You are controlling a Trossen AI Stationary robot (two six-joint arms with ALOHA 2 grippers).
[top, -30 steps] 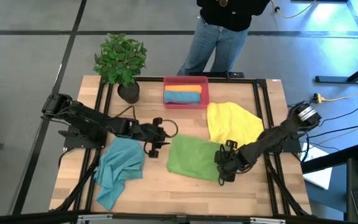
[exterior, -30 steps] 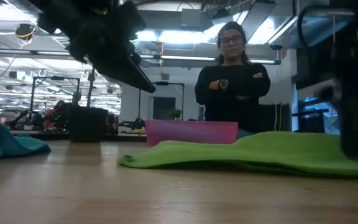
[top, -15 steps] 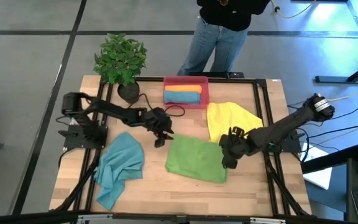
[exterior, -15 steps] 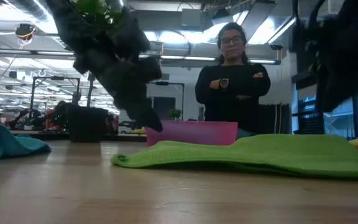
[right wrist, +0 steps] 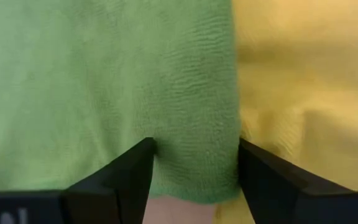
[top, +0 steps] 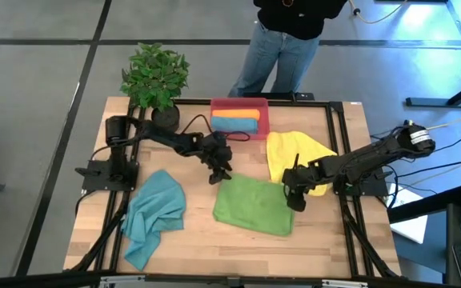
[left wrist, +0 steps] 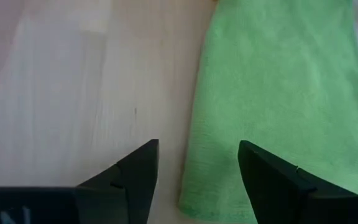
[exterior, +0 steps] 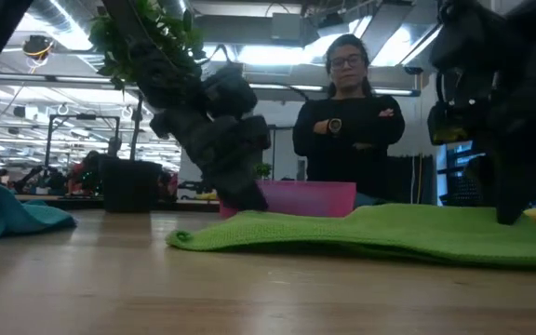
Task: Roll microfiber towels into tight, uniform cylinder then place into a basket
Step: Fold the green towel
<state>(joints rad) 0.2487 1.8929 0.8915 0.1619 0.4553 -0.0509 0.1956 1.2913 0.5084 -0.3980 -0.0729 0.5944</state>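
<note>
A green towel [top: 250, 206] lies spread flat in the middle of the table. My left gripper [left wrist: 197, 180] is open and slants down over the towel's far left corner [left wrist: 194, 202]; one finger stands over bare wood and the other over the cloth. My right gripper [right wrist: 194, 177] is open over the far right corner [right wrist: 219, 186], beside a crumpled yellow towel [top: 302, 156]. A teal towel [top: 154, 214] lies bunched at the near left. The pink basket [top: 239, 102] at the far edge holds an orange roll and a teal roll. My left gripper comes down at a slant over the green towel's far left corner [top: 229, 179]; I cannot tell whether its fingertips touch the cloth. My right gripper points steeply down over the far right corner [top: 285, 189]; whether its fingertips touch the cloth I cannot tell either.
A potted plant [top: 155, 76] stands at the far left corner, close behind my left arm. A person [exterior: 347, 121] stands with folded arms beyond the far edge, behind the basket [exterior: 296, 197]. Bare wood lies along the near edge.
My left gripper has swung toward the table's right and come down to the green towel's far left corner. My right gripper has gone from the towel's near right corner toward the far edge, along its right side. The towel lies flat.
</note>
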